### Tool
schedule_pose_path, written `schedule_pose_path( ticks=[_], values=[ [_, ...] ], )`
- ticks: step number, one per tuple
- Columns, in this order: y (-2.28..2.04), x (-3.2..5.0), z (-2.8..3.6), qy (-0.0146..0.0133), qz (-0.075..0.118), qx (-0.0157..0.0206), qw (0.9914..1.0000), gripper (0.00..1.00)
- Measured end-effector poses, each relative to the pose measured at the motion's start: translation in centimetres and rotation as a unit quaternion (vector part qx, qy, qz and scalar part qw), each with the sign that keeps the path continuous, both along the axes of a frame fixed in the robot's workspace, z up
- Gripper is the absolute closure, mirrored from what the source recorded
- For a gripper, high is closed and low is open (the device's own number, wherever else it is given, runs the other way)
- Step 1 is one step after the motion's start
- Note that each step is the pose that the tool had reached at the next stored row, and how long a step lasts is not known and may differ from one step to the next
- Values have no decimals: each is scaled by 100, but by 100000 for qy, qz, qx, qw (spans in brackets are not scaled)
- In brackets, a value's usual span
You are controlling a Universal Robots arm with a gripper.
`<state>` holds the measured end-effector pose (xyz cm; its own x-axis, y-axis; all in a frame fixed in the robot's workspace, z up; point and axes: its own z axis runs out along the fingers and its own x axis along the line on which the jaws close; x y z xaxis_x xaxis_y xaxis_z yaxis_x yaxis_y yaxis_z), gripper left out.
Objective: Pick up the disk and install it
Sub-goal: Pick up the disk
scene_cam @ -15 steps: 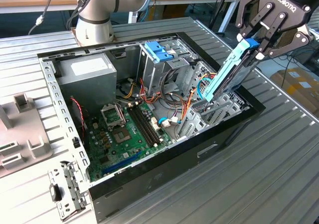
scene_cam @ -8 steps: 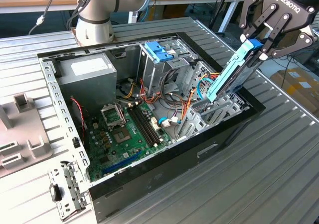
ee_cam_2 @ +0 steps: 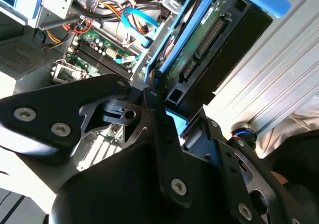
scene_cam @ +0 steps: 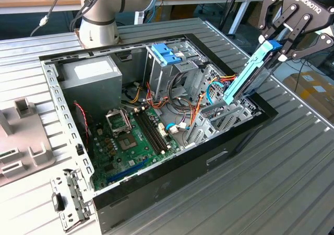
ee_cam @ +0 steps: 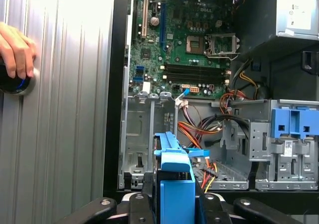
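Note:
The disk (scene_cam: pixel 249 74), a dark drive in bright blue rails, hangs tilted over the open computer case (scene_cam: pixel 172 177) at the exterior view's right. Its lower end reaches down to the grey drive bay (scene_cam: pixel 225 116) by the case's front wall. My gripper (scene_cam: pixel 277 46) is shut on the disk's upper end, near the blue end tab. In the second wrist view the black fingers (ee_cam_2: pixel 154 92) clamp the disk (ee_cam_2: pixel 214 40) with its green circuit board and connectors showing. The first wrist view looks down along the disk (ee_cam: pixel 174 176) into the empty bay (ee_cam: pixel 148 134).
The case holds a green motherboard (scene_cam: pixel 130 141), a grey power supply (scene_cam: pixel 96 75), loose cables (scene_cam: pixel 195 96) and a tall grey cage with a lighter blue bracket (scene_cam: pixel 167 55). A person's hand (ee_cam: pixel 15 47) rests on the ribbed table. Metal parts (scene_cam: pixel 70 198) lie at the exterior view's left.

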<state>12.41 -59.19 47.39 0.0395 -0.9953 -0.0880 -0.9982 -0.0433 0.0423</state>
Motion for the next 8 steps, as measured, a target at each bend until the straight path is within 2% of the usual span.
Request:
schedule_pose_path(
  ticks=[8],
  values=[
    [0, 31, 0, -3, -2, -2, 100000, 63]
  ],
)
